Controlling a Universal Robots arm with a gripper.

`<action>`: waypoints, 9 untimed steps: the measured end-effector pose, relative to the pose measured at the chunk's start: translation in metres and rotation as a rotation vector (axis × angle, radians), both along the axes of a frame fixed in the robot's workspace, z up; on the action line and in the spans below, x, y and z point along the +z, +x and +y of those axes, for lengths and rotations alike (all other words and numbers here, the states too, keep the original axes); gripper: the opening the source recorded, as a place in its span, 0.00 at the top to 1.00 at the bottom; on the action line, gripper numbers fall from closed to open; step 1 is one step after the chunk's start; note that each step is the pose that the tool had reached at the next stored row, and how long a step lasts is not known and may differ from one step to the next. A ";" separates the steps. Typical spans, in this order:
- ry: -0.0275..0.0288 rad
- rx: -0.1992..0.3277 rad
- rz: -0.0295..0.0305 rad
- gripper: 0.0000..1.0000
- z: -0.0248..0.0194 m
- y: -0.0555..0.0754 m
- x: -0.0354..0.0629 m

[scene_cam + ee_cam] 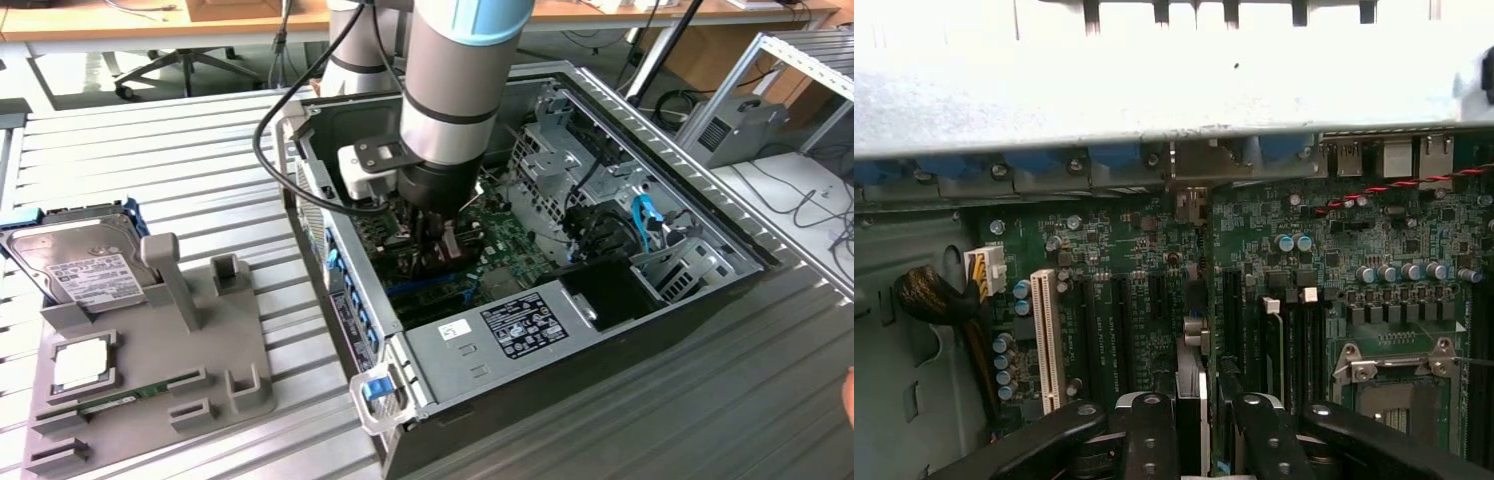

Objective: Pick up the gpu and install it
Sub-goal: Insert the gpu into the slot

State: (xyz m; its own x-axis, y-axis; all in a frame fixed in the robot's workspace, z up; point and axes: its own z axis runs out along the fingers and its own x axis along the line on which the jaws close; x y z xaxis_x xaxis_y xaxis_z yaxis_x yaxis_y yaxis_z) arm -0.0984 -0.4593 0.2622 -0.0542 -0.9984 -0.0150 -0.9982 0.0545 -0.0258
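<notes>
The open grey metal computer case (441,360) lies on its side on the ribbed metal table (160,150). Reaching down into the case from above is the silver and blue robot arm (454,80), its black wrist low over the green motherboard (1414,250) that covers the case floor. Outside the case, toward the exterior view's left, sits a flat grey plastic holder tray (214,350) with upright posts, and against the tray's far corner leans a silver hard drive with a white label (80,265); a square silver processor chip (83,362) and a narrow green memory stick (127,398) rest in the tray's recesses. Inside the case, at the end nearest the exterior camera, a silver power-supply cover with a black label (523,325) spans the width. The black two-fingered gripper (1197,415) is inside the case just above the motherboard, its jaws clamped on the gpu (1191,345), a thin flat card seen edge-on and standing upright between the fingers (1149,435). The card runs toward the case's rear wall, in line with the black expansion slots (1109,340) and several slots away from a long white slot (1047,340); whether it is seated in a slot cannot be told. On the far side of the card from the white slot stand rows of small blue-topped capacitors (1294,243).
</notes>
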 end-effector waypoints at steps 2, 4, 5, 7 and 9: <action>-0.0001 0.000 0.0000 0.73 0.0000 0.000 -0.0007; 0.0000 0.000 0.0000 0.73 0.0000 0.000 -0.0017; -0.0003 0.000 0.0002 0.73 0.0000 0.000 -0.0020; -0.0002 0.000 0.0001 0.73 0.0000 0.000 -0.0031; -0.0002 0.000 0.0001 0.73 0.0000 0.000 -0.0039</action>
State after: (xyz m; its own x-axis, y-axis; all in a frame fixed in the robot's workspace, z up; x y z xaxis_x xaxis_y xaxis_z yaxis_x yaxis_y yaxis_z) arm -0.0985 -0.4593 0.2582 -0.0542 -0.9984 -0.0147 -0.9982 0.0546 -0.0257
